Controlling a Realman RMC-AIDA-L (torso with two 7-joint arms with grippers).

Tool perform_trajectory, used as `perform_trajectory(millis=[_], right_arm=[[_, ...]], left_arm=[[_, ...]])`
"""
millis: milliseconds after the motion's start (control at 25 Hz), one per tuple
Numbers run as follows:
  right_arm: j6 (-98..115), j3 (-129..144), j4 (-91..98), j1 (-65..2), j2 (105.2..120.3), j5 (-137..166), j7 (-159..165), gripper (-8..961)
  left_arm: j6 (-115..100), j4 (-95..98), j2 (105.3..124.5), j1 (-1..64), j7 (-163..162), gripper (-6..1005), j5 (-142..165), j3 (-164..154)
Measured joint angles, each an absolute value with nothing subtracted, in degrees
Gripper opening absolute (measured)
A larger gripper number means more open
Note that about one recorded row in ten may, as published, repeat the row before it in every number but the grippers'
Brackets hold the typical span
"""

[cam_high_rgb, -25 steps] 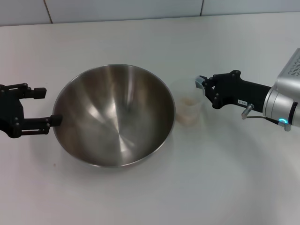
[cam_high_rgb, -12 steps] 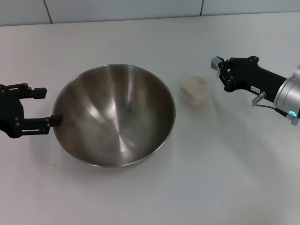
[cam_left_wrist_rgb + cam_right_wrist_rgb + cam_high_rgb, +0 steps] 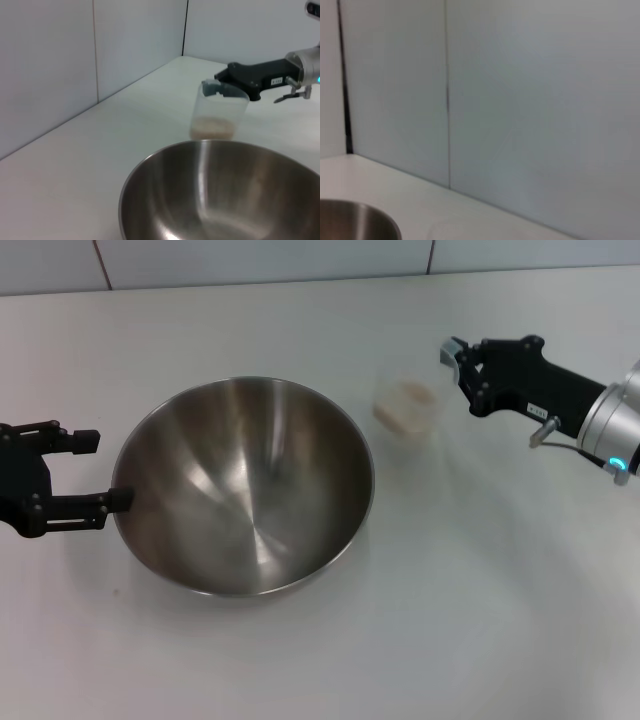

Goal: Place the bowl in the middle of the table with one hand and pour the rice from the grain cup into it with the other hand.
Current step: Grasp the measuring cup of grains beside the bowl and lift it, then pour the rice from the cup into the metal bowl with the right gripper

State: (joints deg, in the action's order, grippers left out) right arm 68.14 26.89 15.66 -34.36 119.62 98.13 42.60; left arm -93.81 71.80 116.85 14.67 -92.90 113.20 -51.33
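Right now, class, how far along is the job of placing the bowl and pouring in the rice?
Done: the bowl sits mid-table, with the open left gripper beside its rim. In hand: the right gripper holds the grain cup lifted beside the bowl, upright in the left wrist view, with the rice inside. Left: tipping the cup over the bowl, whose interior shows no rice.

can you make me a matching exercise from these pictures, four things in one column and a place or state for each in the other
Things:
1. bowl
2. grain cup
3. left gripper
4. right gripper

Places or states:
A. open, at the bowl's left rim
B. holds a little rice
C. empty, steel, mid-table
D. at the cup's rim, on the side away from the bowl

Pairs: 1-C, 2-B, 3-A, 4-D
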Motion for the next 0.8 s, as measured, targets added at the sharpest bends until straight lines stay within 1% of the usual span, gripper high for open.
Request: perform_trajectory(millis=[320,800], right_arm=[[73.5,27.4,19.7,-36.3,119.60,98.0,42.5,15],[74.3,34.0,24.0,-38.7,119.65,98.1,42.5,15]], left_arm=[[-94.2,72.1,117.19,13.6,-92.9,810,113.0,-50.6],[-98.4,71.8,117.18,13.1,-90.0,810,113.0,-46.0]])
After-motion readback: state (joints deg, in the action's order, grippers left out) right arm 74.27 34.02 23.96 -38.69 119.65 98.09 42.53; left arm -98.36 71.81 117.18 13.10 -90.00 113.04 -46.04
